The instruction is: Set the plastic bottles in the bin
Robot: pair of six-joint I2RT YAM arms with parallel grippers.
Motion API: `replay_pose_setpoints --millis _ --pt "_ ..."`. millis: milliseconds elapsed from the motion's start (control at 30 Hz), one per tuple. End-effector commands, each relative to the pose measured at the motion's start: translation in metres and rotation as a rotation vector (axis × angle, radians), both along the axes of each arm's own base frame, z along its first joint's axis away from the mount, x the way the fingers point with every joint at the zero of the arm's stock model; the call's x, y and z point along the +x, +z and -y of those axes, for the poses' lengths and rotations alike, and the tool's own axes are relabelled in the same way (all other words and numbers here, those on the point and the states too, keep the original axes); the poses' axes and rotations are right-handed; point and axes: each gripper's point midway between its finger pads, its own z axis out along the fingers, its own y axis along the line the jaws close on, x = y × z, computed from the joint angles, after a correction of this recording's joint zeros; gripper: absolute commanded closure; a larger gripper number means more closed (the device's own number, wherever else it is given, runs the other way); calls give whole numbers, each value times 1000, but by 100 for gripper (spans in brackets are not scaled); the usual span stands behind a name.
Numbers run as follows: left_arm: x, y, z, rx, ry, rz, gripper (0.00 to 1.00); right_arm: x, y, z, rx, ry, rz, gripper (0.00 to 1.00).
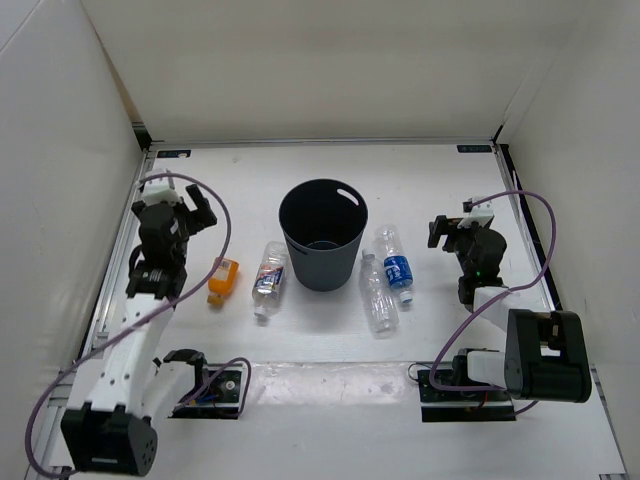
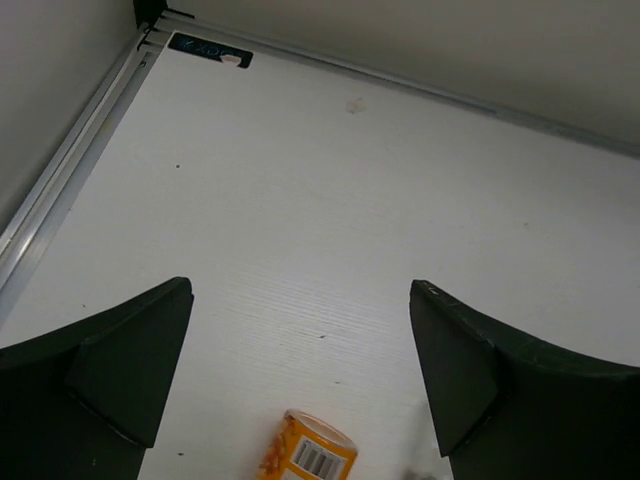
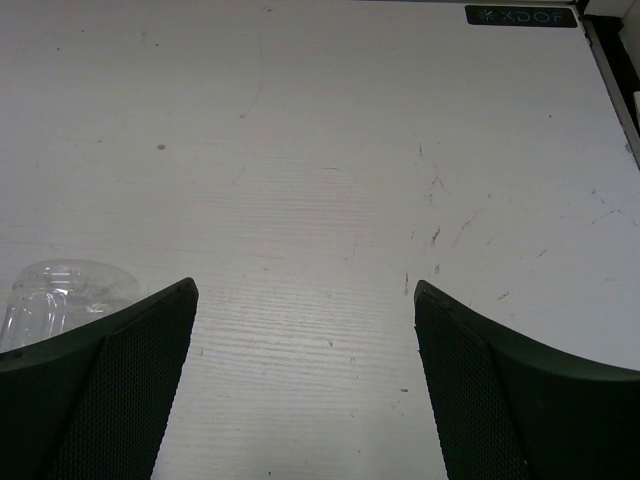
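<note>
Grippers: two. Your left gripper (image 1: 193, 208) hangs over the far-left part of the counter (image 1: 450, 185) with its jaws spread wide and nothing between them. Your right gripper (image 1: 438, 232) hangs over the right side, likewise spread and holding nothing.

Bin: one. You will find the bin (image 1: 325, 268) upright at mid-counter, its mouth open to the overhead camera.

Bottles: four, all lying on their sides on the counter, outside the bin.
- orange bottle (image 1: 223, 279), left of the bin, nearest your left arm.
- multicoloured-label bottle (image 1: 268, 278), between the orange bottle and the bin, just beside the bin.
- blue-label bottle (image 1: 395, 263), just right of the bin.
- plain clear bottle (image 1: 377, 297), right of the bin on the near side of the blue-label bottle; whether they touch you cannot tell.

View notes: only the overhead view shows you the whole count. The left wrist view adds a barcode on the orange bottle, seen at its lower edge between the fingers. The right wrist view catches just a clear bottle end (image 3: 60, 290) at its left; which bottle it belongs to you cannot tell.
</note>
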Motion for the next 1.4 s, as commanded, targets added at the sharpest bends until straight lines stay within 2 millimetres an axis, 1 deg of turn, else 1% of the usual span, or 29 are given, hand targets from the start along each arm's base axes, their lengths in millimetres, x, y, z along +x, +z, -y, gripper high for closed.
replay_pose_setpoints --millis 0,33,67,133,167,200,233,267,300,333,367,400,433,500,533,600,633,667,733,800,967,1033,1067,1367 --pt "-34 -1 2 -134 62 2 0 8 17 0 3 -7 47 10" --pt "-34 2 4 -195 73 36 0 8 17 0 3 -8 49 10" --pt "-34 -3 8 -218 59 57 0 8 15 0 5 -8 44 10" --pt "-45 -8 9 -250 62 78 0 8 16 0 5 -8 45 10" --pt "-51 -18 7 -264 81 44 0 8 17 0 5 -7 48 10" --pt "-57 -18 1 -275 127 45 0 8 17 1 5 -10 48 10" --pt "-67 -31 -3 -338 196 -3 0 8 17 0 5 -7 48 10" --pt "-69 -37 -5 -317 202 -31 0 8 16 0 4 -10 47 10" --pt "-65 -35 8 -316 119 -29 0 8 16 1 4 -13 47 10" --pt "-61 -45 10 -258 89 -69 0 8 17 1 4 -13 48 10" --pt "-59 -47 15 -252 72 -83 0 8 16 1 4 -13 45 10" --pt "-62 -52 13 -233 93 -116 0 8 17 0 4 -11 48 10" --pt "-59 -65 15 -189 79 -175 0 8 16 1 2 -14 47 10" --pt "-56 -75 27 -167 30 -224 0 8 16 2 2 -19 45 10" --pt "-55 -88 29 -125 10 -281 0 8 18 1 3 -17 50 10" --pt "-53 -114 31 -96 4 -393 0 8 16 2 2 -17 47 10" --pt "-53 -117 30 -77 8 -418 0 8 15 2 3 -19 42 10" --pt "-56 -127 24 -53 33 -463 0 8 15 2 1 -19 44 10" --pt "-55 -134 24 -43 32 -488 0 8 16 2 3 -20 47 10" --pt "-54 -138 26 -40 16 -503 0 8 16 2 3 -20 45 10" --pt "-47 -137 30 -29 -9 -499 0 8 17 3 2 -23 50 10" --pt "-44 -136 33 -22 -31 -495 0 8 15 3 2 -26 44 10" --pt "-40 -132 36 -20 -45 -479 0 8 17 3 1 -25 49 10" --pt "-37 -130 58 42 -159 -468 0 8 15 4 0 -31 44 10"
